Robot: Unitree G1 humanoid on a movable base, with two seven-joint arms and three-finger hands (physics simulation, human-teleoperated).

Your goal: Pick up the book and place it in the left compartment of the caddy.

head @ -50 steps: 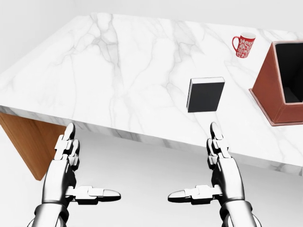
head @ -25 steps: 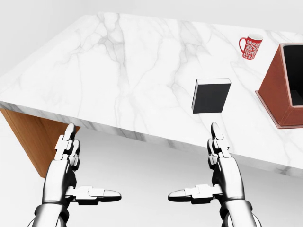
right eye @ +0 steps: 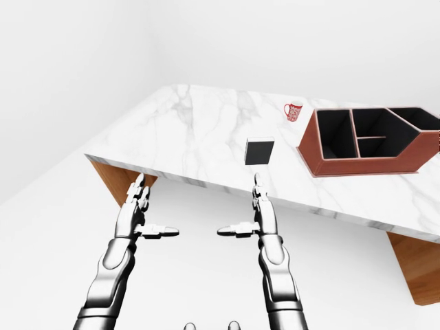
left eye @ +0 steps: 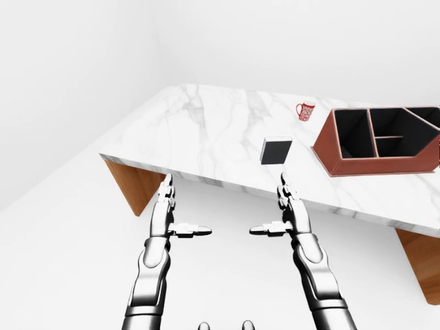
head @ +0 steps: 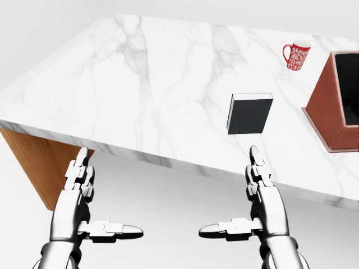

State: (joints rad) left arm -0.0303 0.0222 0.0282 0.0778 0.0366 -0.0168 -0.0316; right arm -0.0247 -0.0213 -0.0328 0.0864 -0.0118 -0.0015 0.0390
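Note:
The black book (head: 249,113) stands upright on the white marble table (head: 140,84), near the table's lower edge in the head view. To its right stands the red-brown caddy (left eye: 371,163), whose dark compartments show in the left-eye view; its left compartment (left eye: 353,134) holds nothing. My left hand (head: 112,190) and right hand (head: 228,189) hover open below the table's edge, fingers pointing up and thumbs turned inward. Neither touches anything. The right hand sits just below the book, short of the table edge.
A red patterned mug (head: 297,55) stands above the book, near the caddy's upper left. Wooden table supports show at the left (head: 33,162) and at the lower right (left eye: 423,261). White floor and walls surround the table.
The whole picture has shifted slightly to the right since a second ago, so the camera has moved. Both hands keep the same open pose.

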